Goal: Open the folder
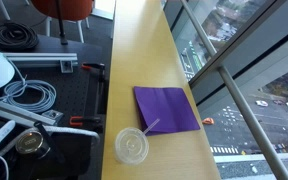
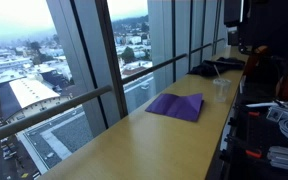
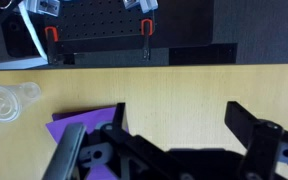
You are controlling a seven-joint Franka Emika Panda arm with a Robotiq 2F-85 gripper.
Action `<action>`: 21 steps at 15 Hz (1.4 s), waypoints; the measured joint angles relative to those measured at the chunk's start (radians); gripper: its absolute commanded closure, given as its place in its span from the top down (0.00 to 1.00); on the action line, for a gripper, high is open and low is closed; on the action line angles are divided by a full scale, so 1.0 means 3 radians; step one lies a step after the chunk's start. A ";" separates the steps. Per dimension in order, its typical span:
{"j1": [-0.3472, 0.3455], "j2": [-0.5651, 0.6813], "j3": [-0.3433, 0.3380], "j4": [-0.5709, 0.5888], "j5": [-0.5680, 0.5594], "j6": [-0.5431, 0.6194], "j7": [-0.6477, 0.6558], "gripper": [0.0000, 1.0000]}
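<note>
The purple folder (image 1: pixel 166 108) lies flat and closed on the long yellow wooden counter (image 1: pixel 144 50). It shows in both exterior views (image 2: pixel 177 105). In the wrist view only its corner (image 3: pixel 79 128) shows at the lower left, partly behind the gripper body. My gripper (image 3: pixel 176 115) is open and empty, its two black fingers spread above bare counter, to the right of the folder. The gripper shows in exterior view 2 but not in exterior view 1.
A clear round cup with a straw (image 1: pixel 134 144) stands next to the folder's near edge and shows in the wrist view (image 3: pixel 6 100). Large windows (image 2: pixel 84 50) run along one counter edge. Cables, red clamps (image 3: pixel 146 30) and equipment sit along the opposite edge.
</note>
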 measured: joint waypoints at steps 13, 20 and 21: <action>-0.0312 0.0522 -0.0641 0.0060 -0.0203 0.0696 -0.0557 1.00; -0.0527 0.1432 -0.1061 0.0732 -0.0203 0.0860 -0.1068 1.00; -0.0556 0.1575 -0.1100 0.0851 -0.0185 0.0856 -0.1147 1.00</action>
